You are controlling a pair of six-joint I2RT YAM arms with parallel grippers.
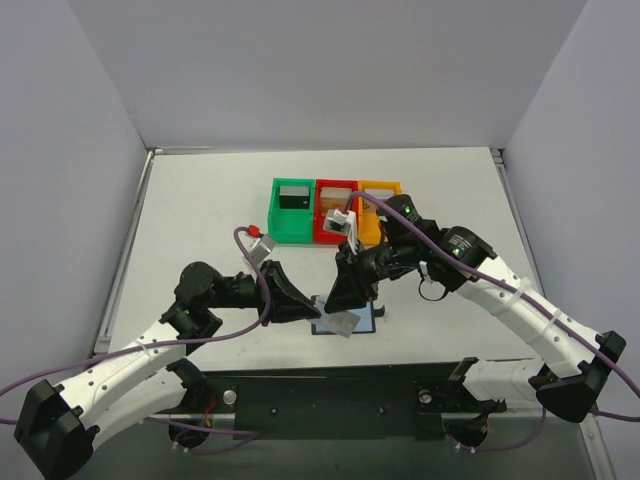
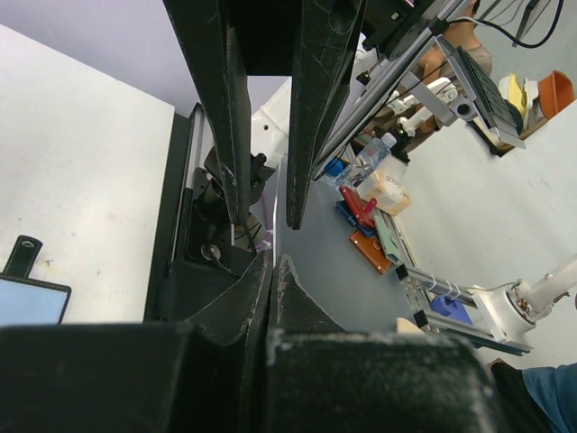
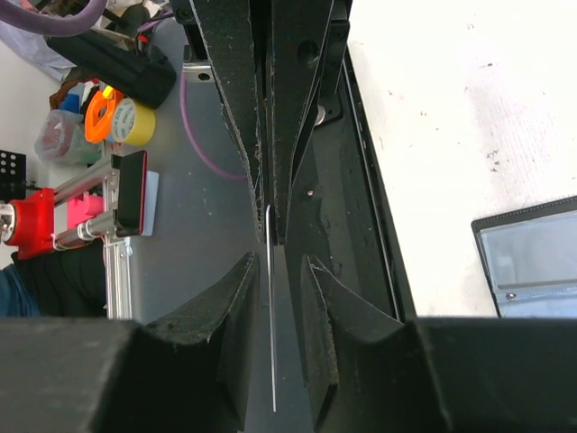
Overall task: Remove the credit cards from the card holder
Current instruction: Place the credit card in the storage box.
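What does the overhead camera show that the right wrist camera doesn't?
Only the top view shows the green bin, red bin and orange bin at the back of the table. Only the right wrist view shows a yellow roll among clutter off the table's near edge. Both show the left claw pinching a thin card beside the open card holder.

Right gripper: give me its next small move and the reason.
Probably finish closing on the card. The right gripper looks still slightly open around a thin card that the left gripper holds, and the open card holder lies just beside it, so the card seems already out.
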